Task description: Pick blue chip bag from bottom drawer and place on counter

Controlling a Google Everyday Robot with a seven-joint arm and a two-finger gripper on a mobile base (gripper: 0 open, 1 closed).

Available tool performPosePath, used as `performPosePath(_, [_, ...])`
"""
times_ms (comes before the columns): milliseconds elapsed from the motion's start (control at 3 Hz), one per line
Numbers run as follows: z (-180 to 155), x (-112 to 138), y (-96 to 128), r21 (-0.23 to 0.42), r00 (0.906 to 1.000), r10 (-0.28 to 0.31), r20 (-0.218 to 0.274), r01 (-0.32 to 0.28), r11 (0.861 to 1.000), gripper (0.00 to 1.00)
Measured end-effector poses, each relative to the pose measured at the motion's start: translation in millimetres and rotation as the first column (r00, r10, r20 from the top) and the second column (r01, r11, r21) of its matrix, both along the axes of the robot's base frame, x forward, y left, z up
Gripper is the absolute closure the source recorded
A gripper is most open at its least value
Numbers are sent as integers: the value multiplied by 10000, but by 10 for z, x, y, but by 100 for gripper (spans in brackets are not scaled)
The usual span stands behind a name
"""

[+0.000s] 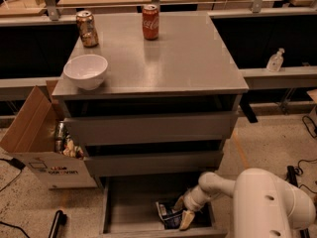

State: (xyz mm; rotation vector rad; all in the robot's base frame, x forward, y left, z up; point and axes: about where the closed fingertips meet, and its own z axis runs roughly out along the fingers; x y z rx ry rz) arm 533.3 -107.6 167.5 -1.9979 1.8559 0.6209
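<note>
Not far along when I looked: the blue chip bag [168,215] lay in the open bottom drawer [132,202], near-right corner. My gripper [182,211] was down beside it, fingers closed on its right edge. Lifting and setting it on the counter [183,58] were still left to do.

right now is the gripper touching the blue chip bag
Yes: in the camera view the gripper is closed on the blue chip bag in the bottom drawer.

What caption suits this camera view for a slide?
Gripper in the open bottom drawer, at the blue chip bag.
</note>
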Motion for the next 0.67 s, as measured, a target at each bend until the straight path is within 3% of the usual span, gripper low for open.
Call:
performPosePath(333, [57, 0, 0, 1, 10000, 0, 0, 0, 10000, 70])
performPosePath(667, [58, 3, 1, 22, 10000, 16, 19, -16, 10000, 53])
